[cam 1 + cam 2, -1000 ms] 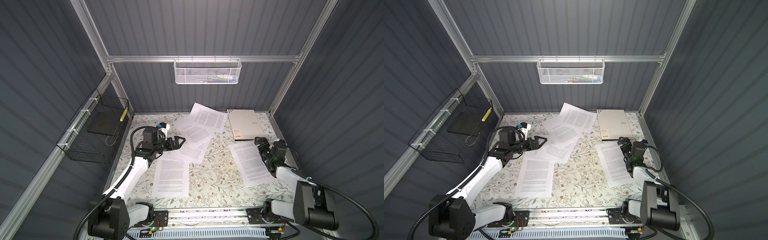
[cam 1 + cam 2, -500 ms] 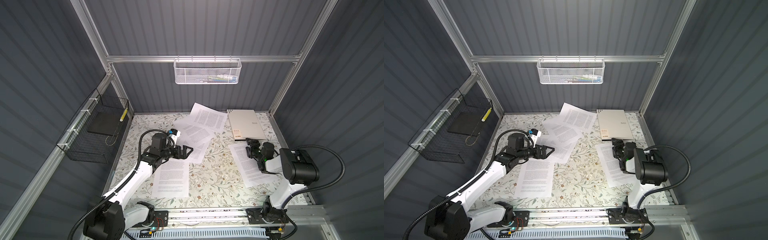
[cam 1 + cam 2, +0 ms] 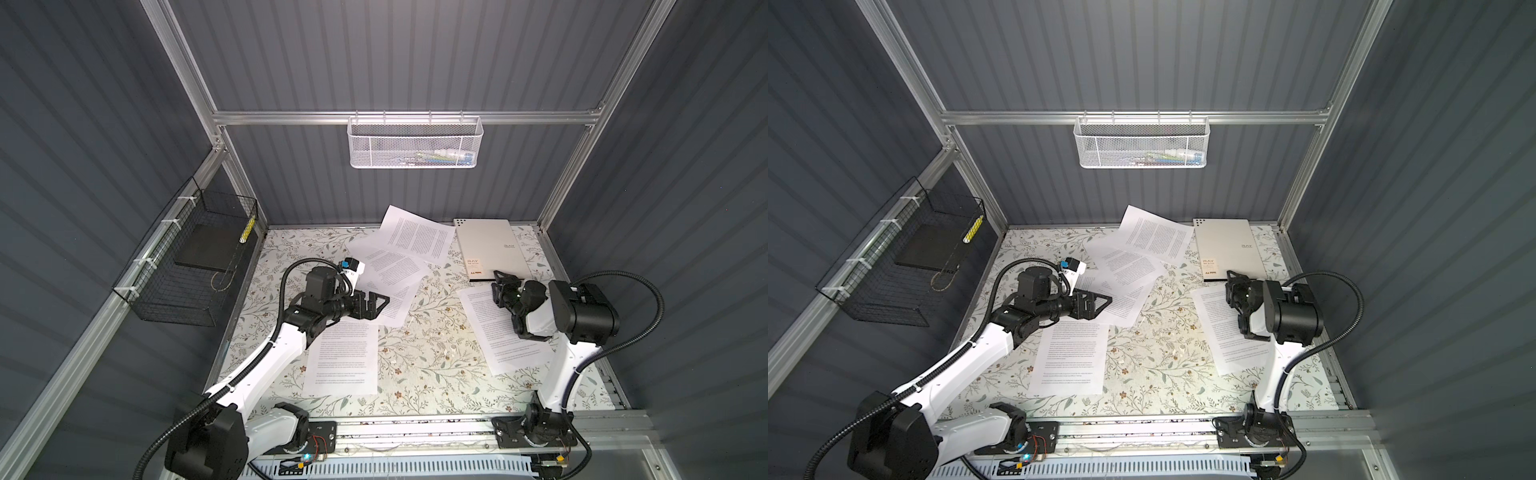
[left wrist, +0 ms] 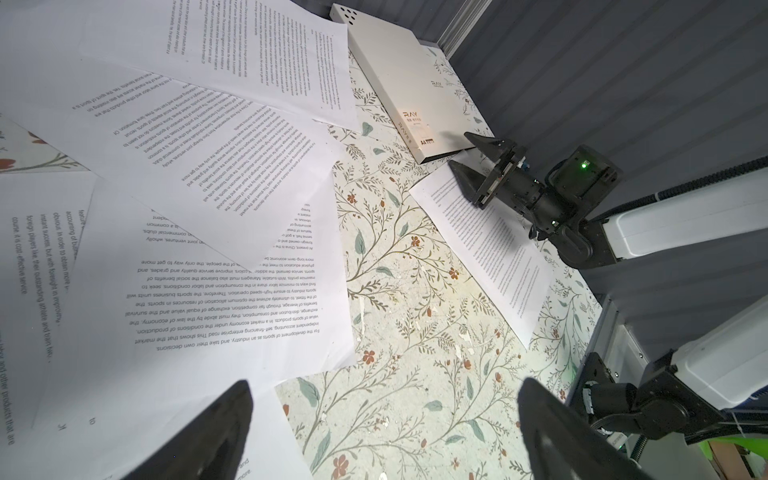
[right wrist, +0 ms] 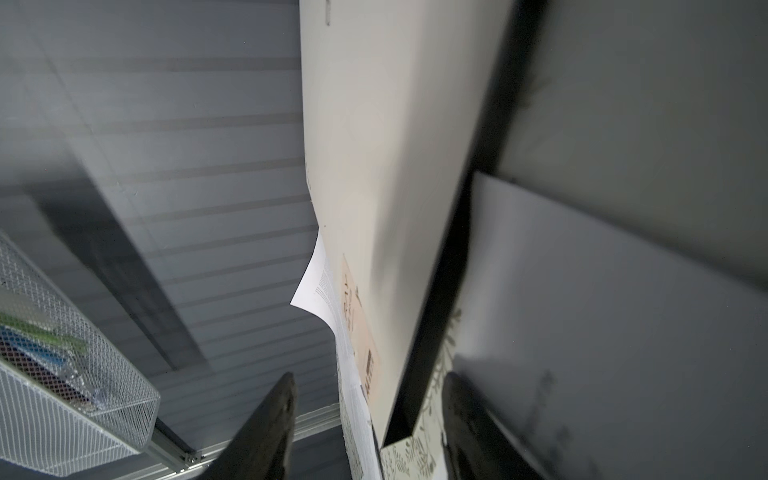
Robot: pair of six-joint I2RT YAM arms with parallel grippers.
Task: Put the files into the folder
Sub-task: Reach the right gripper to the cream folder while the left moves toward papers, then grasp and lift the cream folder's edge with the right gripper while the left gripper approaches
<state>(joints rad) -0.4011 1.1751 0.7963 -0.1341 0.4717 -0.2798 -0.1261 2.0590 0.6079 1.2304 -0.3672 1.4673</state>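
The pale beige folder (image 3: 490, 249) marked "RAY" lies shut at the back right, also in the other top view (image 3: 1227, 249). Several white printed files lie on the floral table: an overlapping pile (image 3: 395, 266) mid-back, one sheet (image 3: 343, 357) at the front left, one sheet (image 3: 503, 336) at the right. My right gripper (image 3: 498, 282) is at the folder's near corner. In the right wrist view its jaws (image 5: 370, 376) straddle that folder edge (image 5: 386, 166), apart, not touching it. My left gripper (image 3: 380, 305) hovers open over the pile's near edge (image 4: 232, 291), holding nothing.
A white mesh basket (image 3: 415, 143) hangs on the back wall. A black wire basket (image 3: 195, 266) on the left wall holds a dark flat slab (image 3: 208, 251). Aluminium frame posts and grey walls close in the table (image 3: 432, 353).
My right gripper has moved from the right sheet up to the folder's near corner and its jaws have narrowed. My left gripper has advanced to the right over the papers, still open.
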